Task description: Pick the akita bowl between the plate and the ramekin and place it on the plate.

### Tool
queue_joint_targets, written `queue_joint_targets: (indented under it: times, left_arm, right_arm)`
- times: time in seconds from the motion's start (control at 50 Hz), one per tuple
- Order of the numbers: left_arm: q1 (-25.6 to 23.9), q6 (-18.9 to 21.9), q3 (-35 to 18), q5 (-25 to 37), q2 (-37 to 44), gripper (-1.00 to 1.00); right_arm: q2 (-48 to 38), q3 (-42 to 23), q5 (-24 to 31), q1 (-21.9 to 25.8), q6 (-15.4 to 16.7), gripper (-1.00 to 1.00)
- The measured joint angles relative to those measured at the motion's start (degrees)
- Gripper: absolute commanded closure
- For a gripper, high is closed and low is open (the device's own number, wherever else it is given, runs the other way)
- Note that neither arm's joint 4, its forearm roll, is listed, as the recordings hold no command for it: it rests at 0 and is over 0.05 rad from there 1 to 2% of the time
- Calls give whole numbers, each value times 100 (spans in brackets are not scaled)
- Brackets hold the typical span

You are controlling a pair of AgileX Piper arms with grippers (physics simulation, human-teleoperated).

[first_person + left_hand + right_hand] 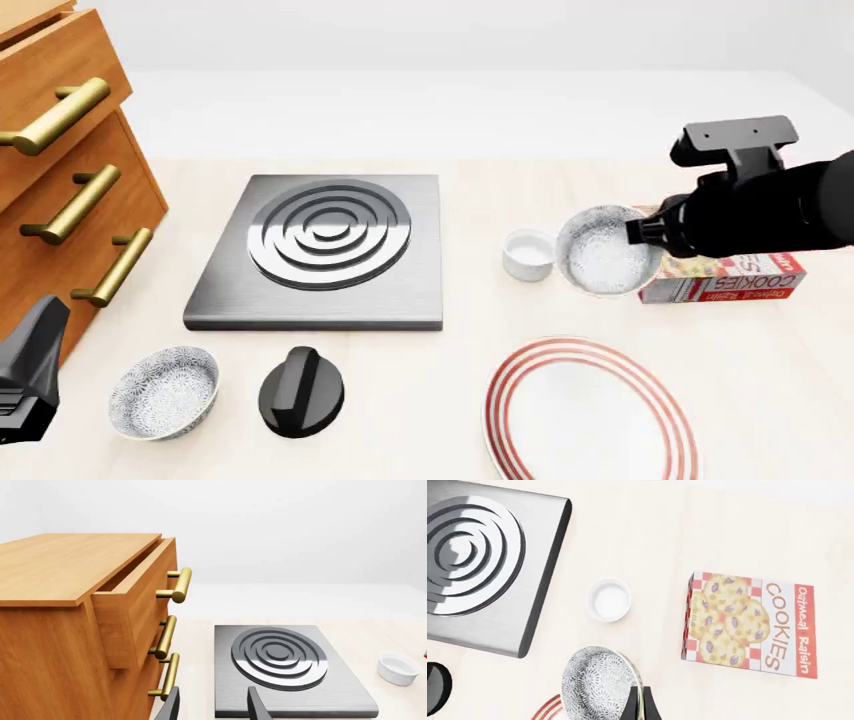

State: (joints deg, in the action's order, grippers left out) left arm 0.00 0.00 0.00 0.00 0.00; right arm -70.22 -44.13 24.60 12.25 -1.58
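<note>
The right gripper (639, 705) pinched the rim of the akita bowl (607, 250), tilted in the air at 12 o'clock of the plate (590, 412), the ramekin (530, 254) at its 9 o'clock and a cookie box (727, 279) at 3, while the left gripper (212, 705) stood apart, empty.

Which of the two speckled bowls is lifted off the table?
The akita bowl beside the ramekin, tilted in the right end effector; the other bowl sits by the black knob.
</note>
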Motion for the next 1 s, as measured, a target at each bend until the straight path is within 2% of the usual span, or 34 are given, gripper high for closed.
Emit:
queue_joint_targets:
  times: [0.2, 0.48, 1.0]
  left_arm:
    - [0, 0, 0, 0, 0, -100]
    - [0, 0, 0, 0, 0, -100]
    - [0, 0, 0, 0, 0, -100]
  right_arm:
    - [475, 172, 241, 21, 242, 100]
    - [573, 509, 232, 320, 331, 100]
    - [64, 1360, -438, 826, 200, 100]
